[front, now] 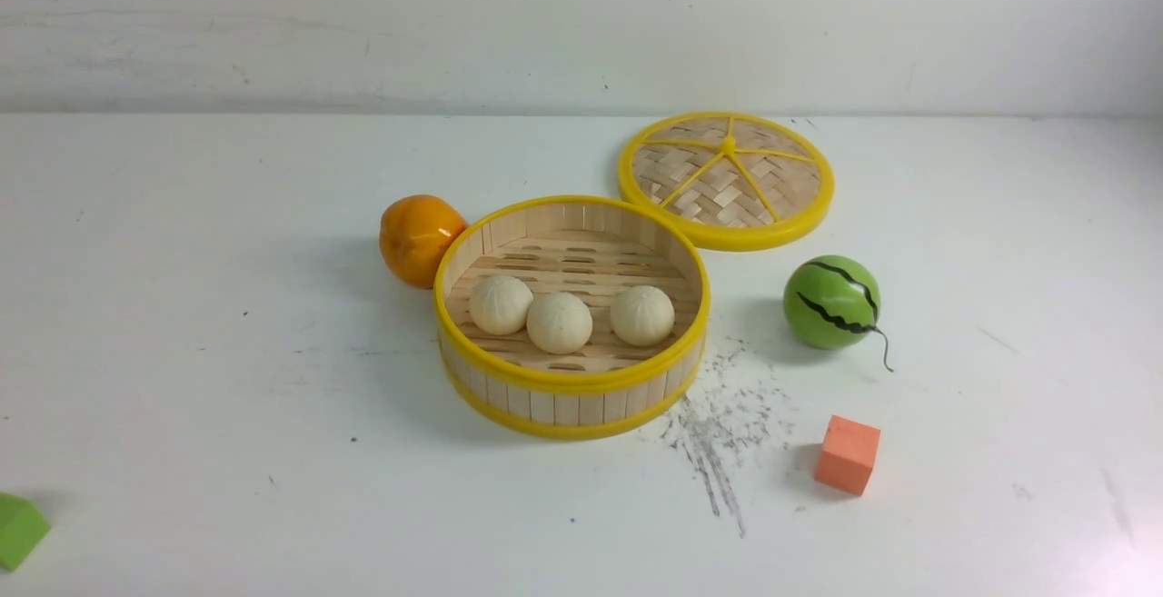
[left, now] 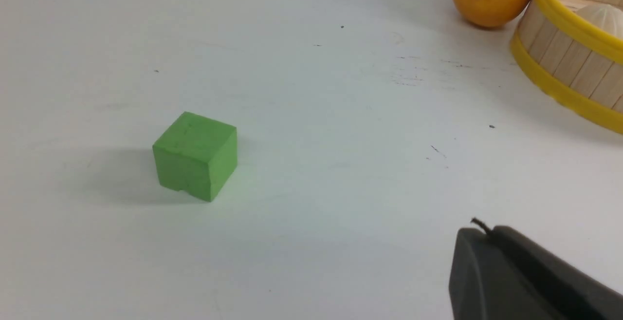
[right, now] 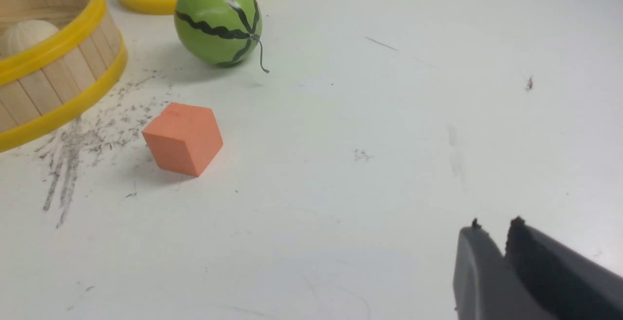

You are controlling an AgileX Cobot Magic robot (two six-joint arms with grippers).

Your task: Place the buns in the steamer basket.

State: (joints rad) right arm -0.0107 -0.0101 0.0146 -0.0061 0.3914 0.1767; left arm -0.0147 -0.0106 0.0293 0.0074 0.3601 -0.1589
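Note:
Three cream-white buns [front: 501, 304] [front: 560, 323] [front: 641, 315] lie side by side inside the steamer basket [front: 571, 383] in the middle of the table. One bun [left: 603, 17] peeks over the basket's rim [left: 569, 20] in the left wrist view, and another [right: 25, 36] inside the basket [right: 58, 42] in the right wrist view. Neither arm shows in the front view. My left gripper [left: 486, 232] is shut and empty, over bare table. My right gripper [right: 494, 227] is part open and empty, over bare table well away from the basket.
An orange [front: 418, 238] touches the basket's left side. The woven lid [front: 725, 179] lies flat behind the basket. A green striped melon ball [front: 832, 302] and an orange cube [front: 847, 453] sit to the right. A green cube [front: 16, 530] is at front left.

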